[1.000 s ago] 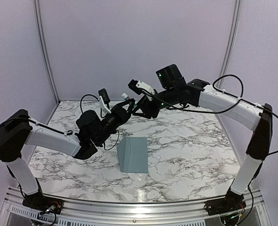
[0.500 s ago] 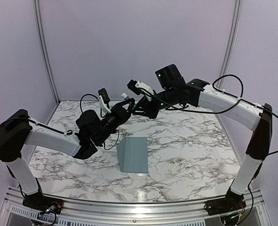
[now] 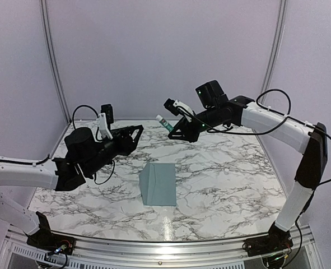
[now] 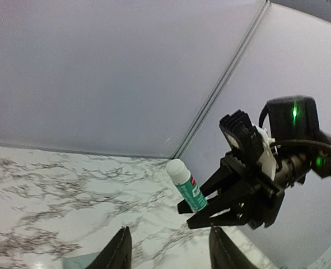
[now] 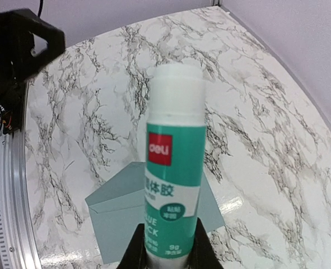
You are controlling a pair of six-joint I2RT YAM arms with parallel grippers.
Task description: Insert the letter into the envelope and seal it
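The blue-grey envelope (image 3: 158, 184) lies flat on the marble table, with its flap fold showing in the right wrist view (image 5: 117, 216). My right gripper (image 3: 173, 130) is shut on the base of a green glue stick (image 3: 164, 123) with a white top. It holds the stick in the air above the table's back middle, over the envelope in its own view (image 5: 173, 168). My left gripper (image 3: 136, 134) is open and empty, to the left of the stick and apart from it. In the left wrist view the stick (image 4: 186, 185) is ahead of my fingers (image 4: 119, 251). No letter is in view.
The marble table (image 3: 227, 179) is bounded by pale walls behind and at both sides, and by a metal rail (image 3: 165, 246) at the near edge. Both arm bases stand at the near corners.
My left gripper has pulled back to the left, away from the glue stick, where both grippers met before. My right gripper has shifted slightly right, now holding the stick. The envelope has not moved.
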